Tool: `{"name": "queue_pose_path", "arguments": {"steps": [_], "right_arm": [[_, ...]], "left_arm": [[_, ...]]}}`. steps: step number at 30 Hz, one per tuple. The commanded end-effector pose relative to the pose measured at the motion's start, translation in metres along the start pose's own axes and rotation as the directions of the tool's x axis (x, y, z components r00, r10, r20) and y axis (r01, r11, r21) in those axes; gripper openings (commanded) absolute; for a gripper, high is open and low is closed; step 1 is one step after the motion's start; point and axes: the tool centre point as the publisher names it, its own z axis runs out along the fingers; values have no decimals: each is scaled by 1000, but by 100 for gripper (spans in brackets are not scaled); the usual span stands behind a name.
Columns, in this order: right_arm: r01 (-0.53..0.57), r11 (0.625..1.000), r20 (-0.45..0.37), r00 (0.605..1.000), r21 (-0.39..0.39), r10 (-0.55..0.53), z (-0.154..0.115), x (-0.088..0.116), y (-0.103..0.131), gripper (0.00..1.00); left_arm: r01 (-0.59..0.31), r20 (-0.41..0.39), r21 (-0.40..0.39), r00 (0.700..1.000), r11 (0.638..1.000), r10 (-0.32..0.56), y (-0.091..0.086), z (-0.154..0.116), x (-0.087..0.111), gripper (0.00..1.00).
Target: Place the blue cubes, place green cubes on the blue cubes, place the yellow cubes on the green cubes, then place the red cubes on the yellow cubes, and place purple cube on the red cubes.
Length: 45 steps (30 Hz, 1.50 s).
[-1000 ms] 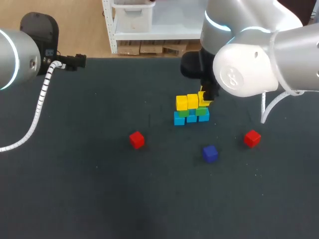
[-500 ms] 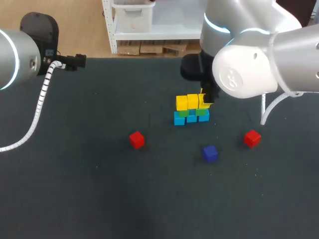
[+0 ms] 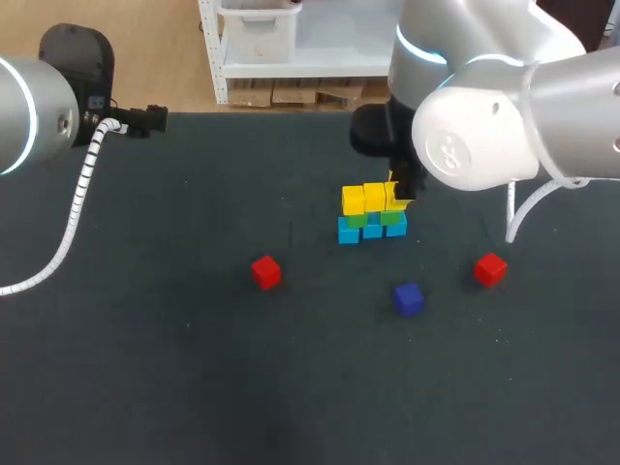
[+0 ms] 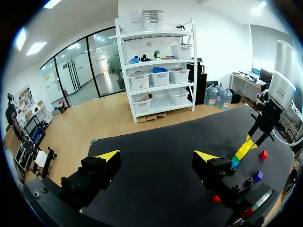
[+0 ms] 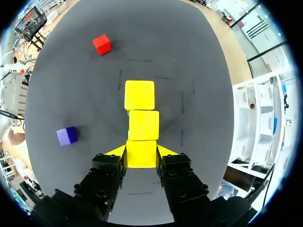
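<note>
A wall of cubes stands mid-table: blue cubes (image 3: 372, 231) at the base, green cubes (image 3: 356, 220) on them, and two yellow cubes (image 3: 363, 199) on top. My right gripper (image 3: 397, 194) is shut on a third yellow cube (image 5: 141, 153), held at the row's right end in line with the other two yellow cubes (image 5: 143, 125). Loose on the table lie a red cube (image 3: 265, 272), another red cube (image 3: 490, 269) and a purple cube (image 3: 408, 298). My left gripper (image 4: 158, 158) stands open and empty, far off at the table's back left.
The dark table (image 3: 145, 339) stretches to the left and front of the stack. My right arm (image 3: 484, 126) hangs over the back right, just behind the stack. The left arm (image 3: 39, 107) stays at the back left corner.
My right gripper has edged slightly left and down with the yellow cube, bringing it in line with the other two. Over the last half second nothing has moved.
</note>
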Motion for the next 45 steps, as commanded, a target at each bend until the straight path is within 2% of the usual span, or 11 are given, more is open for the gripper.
{"name": "queue_pose_path", "arguments": {"steps": [1, 6, 10, 15, 17, 18, 19, 25, 35, 41, 45], "right_arm": [[3, 1000, 2, 1000, -3, -3, 0, -1, 0, 4], [4, 1000, 2, 1000, -3, -4, 1, -1, 0, 16], [6, 1000, 1, 1000, -2, -6, 1, -2, 0, 34], [4, 1000, -3, 1000, -4, -4, 2, -1, 1, 47], [0, 1000, -3, 1000, -4, 0, 2, -1, 1, 78], [0, 1000, -3, 1000, -4, 0, 2, -1, 1, 91], [-1, 1000, -3, 1000, -4, 1, 2, -1, 1, 98], [-15, 1000, 0, 1000, 6, 15, -1, 2, -1, 100], [-86, 996, 31, 996, 36, 85, -27, 22, 3, 100], [-199, 979, 44, 979, 39, 197, -37, 37, 15, 100], [-316, 948, 65, 947, 27, 314, -43, 46, 20, 100]], "left_arm": [[-2, -3, 9, 1000, 1000, 2, 2, 0, -1, 100], [-2, -3, 9, 1000, 1000, 2, 2, 0, -1, 100], [-2, -3, 9, 1000, 1000, 2, 2, 0, -1, 100], [-2, -3, 9, 1000, 1000, 2, 2, 0, -1, 100], [-2, -3, 9, 1000, 1000, 2, 2, 0, -1, 100], [-2, -3, 9, 1000, 1000, 2, 2, 0, -1, 100], [-2, -3, 9, 1000, 1000, 2, 2, 0, -1, 100], [-2, -3, 9, 1000, 1000, 2, 2, 0, -1, 100], [-2, -3, 9, 1000, 1000, 2, 2, 0, -1, 100], [-2, -3, 9, 1000, 1000, 2, 2, 0, -1, 100], [-2, -3, 9, 1000, 1000, 2, 2, 0, -1, 100]]}}
